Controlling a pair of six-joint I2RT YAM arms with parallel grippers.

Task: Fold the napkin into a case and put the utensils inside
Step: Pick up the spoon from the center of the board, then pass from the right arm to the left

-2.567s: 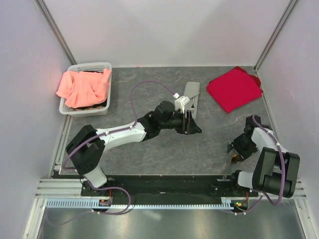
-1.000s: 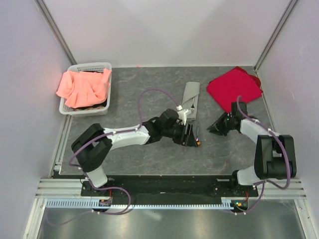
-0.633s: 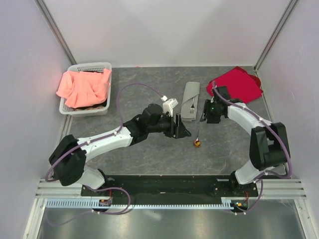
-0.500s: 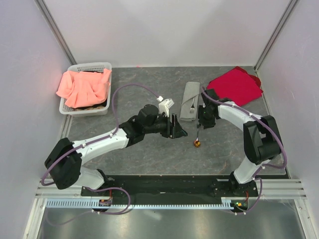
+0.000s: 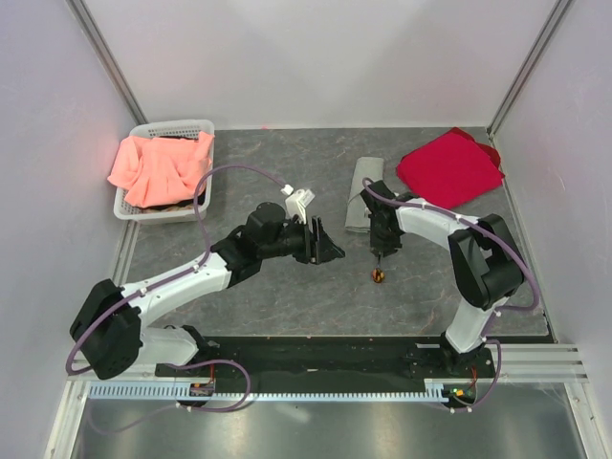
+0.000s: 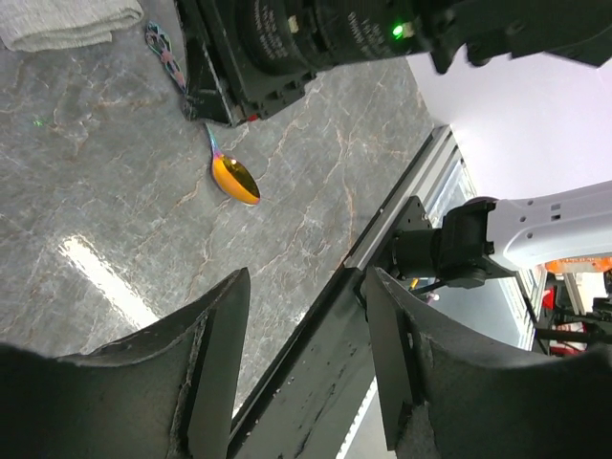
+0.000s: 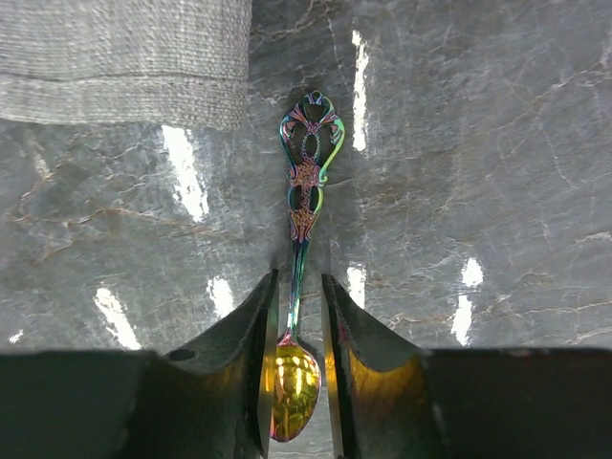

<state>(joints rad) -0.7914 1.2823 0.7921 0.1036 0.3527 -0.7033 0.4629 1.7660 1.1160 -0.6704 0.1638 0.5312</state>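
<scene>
One red cloth near case.

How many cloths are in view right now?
3. A salmon-orange cloth in the white basket, far left; a red cloth, far right; the folded grey-green napkin between them. The basket may hide more.

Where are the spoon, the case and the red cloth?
spoon (image 7: pixel 306 177): right wrist view, on its ornate handle.
case (image 5: pixel 363 170): top external view, far part of the folded cloth.
red cloth (image 5: pixel 448 170): top external view, its centre.
</scene>
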